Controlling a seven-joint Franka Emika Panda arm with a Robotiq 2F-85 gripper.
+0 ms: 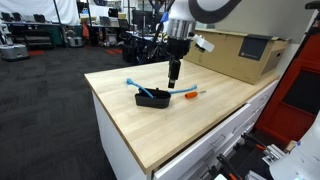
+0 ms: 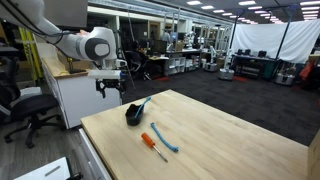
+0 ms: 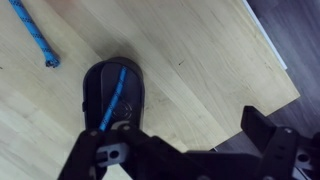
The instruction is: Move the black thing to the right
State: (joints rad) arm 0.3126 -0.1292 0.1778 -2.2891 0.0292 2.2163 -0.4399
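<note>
Open-plan laboratory, dark carpet, equipment benches behind. Pale wooden surface (image 1: 210, 115) on a white cabinet (image 1: 118, 140). End effector (image 2: 111, 91), jaws spread and empty, hangs near the black thing (image 1: 152, 99), which sits by the surface's edge beside an orange-handled screwdriver (image 1: 188, 95).

the black thing (image 1: 153, 99) (image 2: 134, 114) (image 3: 113, 97), a low tray, lies flat on the wood, a light-blue stick poking out.
</note>
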